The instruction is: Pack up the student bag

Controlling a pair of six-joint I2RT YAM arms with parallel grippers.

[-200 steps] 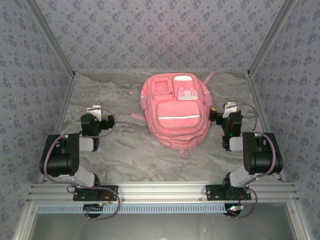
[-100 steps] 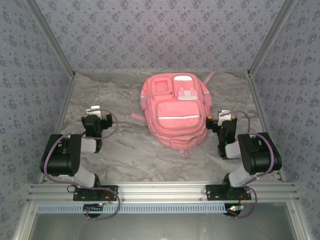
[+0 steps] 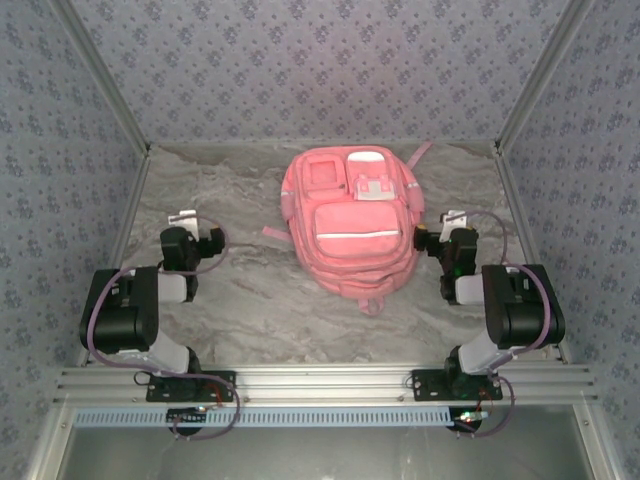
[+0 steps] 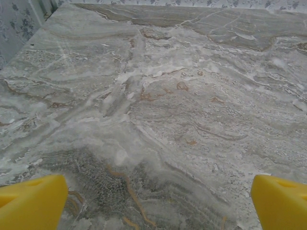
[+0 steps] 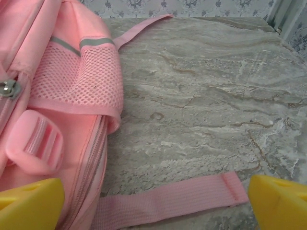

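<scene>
The student bag [image 3: 350, 220] is a large pink backpack with silver strips, lying flat on its back at the middle of the marble table. In the right wrist view its side mesh pocket [image 5: 76, 76] and a pink buckle [image 5: 36, 143] are at the left. A loose pink strap [image 5: 168, 199] lies on the table between my right fingers. My right gripper [image 5: 156, 203] is open, low beside the bag's right side [image 3: 443, 238]. My left gripper [image 4: 156, 206] is open over bare marble, well left of the bag [image 3: 193, 240].
Patterned walls with metal posts [image 3: 120, 110] enclose the table on three sides. Another pink strap [image 5: 139, 28] trails from the bag's top toward the back wall. Bare marble [image 3: 250, 290] lies between the arms in front of the bag.
The right gripper drew back toward its base, then edged forward again beside the bag. The left gripper turned slightly to the left. Both stayed open.
</scene>
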